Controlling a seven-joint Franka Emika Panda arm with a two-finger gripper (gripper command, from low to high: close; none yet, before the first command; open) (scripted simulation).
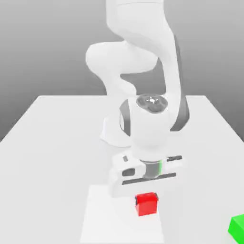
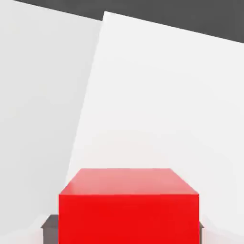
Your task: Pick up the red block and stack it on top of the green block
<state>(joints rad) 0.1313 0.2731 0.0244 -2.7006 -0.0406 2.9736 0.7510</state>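
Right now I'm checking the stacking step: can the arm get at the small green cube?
Probably yes. The small bright green cube sits apart at the exterior view's right on the white table, nothing on top; the small red cube sits under the hand.

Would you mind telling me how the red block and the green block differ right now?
The red block is red, while the green block is green. The red block sits directly beneath the gripper, on a lighter patch of the table; the green block lies apart, at the exterior view's right edge, partly cut off. Both look like plain, smooth cubes.
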